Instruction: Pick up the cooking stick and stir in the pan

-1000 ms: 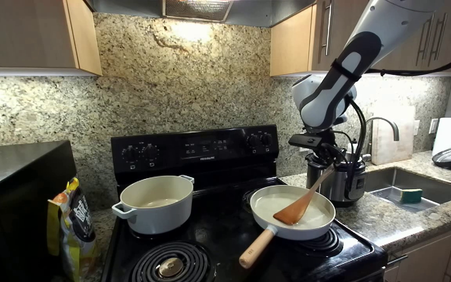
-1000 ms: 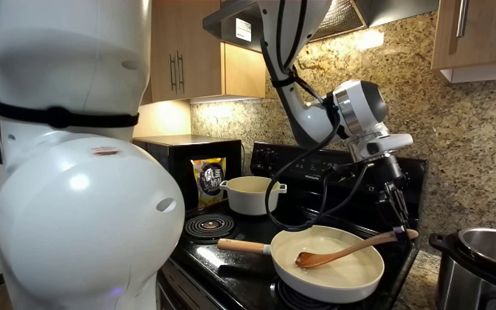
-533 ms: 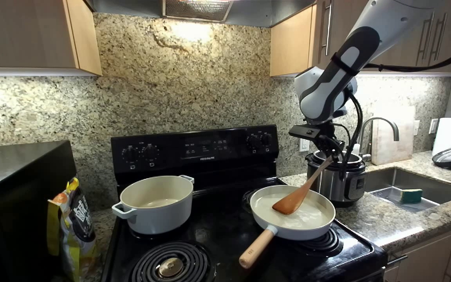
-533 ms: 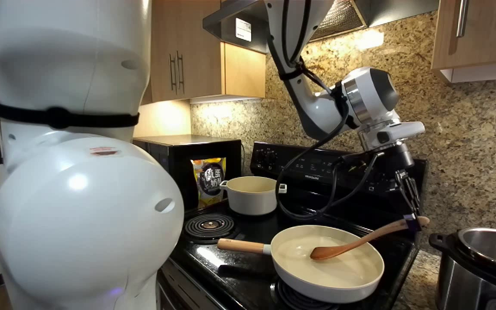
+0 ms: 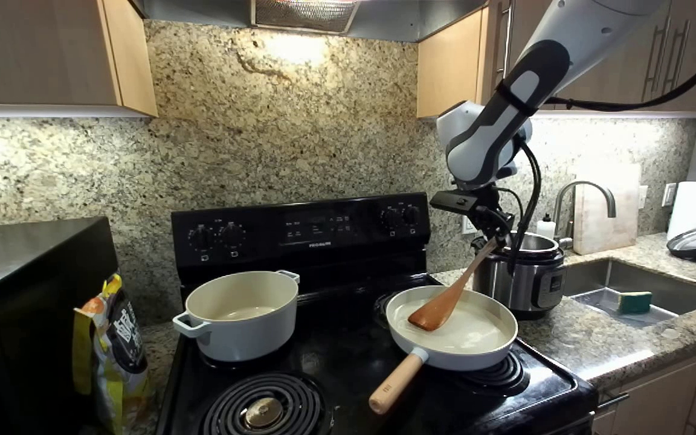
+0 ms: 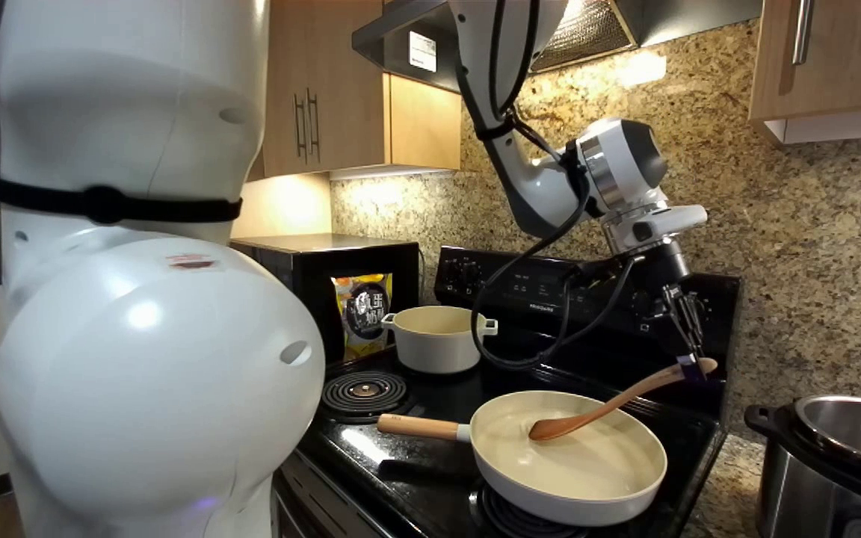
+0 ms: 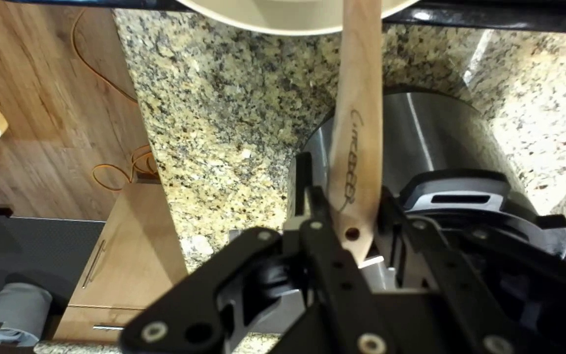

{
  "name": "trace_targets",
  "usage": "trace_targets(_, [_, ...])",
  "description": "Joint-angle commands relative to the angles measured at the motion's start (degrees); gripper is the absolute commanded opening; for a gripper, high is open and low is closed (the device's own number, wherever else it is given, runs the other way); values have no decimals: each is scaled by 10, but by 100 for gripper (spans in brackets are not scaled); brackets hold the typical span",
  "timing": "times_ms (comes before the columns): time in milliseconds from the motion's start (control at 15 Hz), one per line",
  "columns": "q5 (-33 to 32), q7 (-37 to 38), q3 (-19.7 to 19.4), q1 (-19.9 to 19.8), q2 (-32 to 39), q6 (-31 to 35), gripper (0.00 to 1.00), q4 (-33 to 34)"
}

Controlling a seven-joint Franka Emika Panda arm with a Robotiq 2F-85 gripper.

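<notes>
Just now the blade [image 5: 432, 315] of the cooking stick [image 5: 455, 292], pinched by the pincer [image 6: 690, 366], has shifted toward the control panel [image 5: 318, 225] within the pan [image 5: 467, 361], so stirring is probably under way.

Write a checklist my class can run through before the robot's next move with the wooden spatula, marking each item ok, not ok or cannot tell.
1. Spatula gripped by the hand: ok; its handle is clamped from both sides in the wrist view.
2. Blade inside the rim of the pan: ok in both exterior views.
3. Blade touching the pan's floor: cannot tell.
4. Pan over a burner coil: ok; part of the coil shows beneath it.
5. Pan held steady: not ok; nothing holds its wooden handle, so it might shift.
6. Hand apart from the steel cooker: ok; a gap shows in an exterior view.
</notes>
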Motion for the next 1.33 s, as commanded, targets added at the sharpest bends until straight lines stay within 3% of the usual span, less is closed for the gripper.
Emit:
trace_targets(0, [-9, 10, 7, 11, 19, -14, 10, 6])
trace_targets(733, [-14, -6, -18, 0, -6, 8, 10, -61])
trace_targets(1267, [-9, -3, -47, -28, -22, 5, 10, -71])
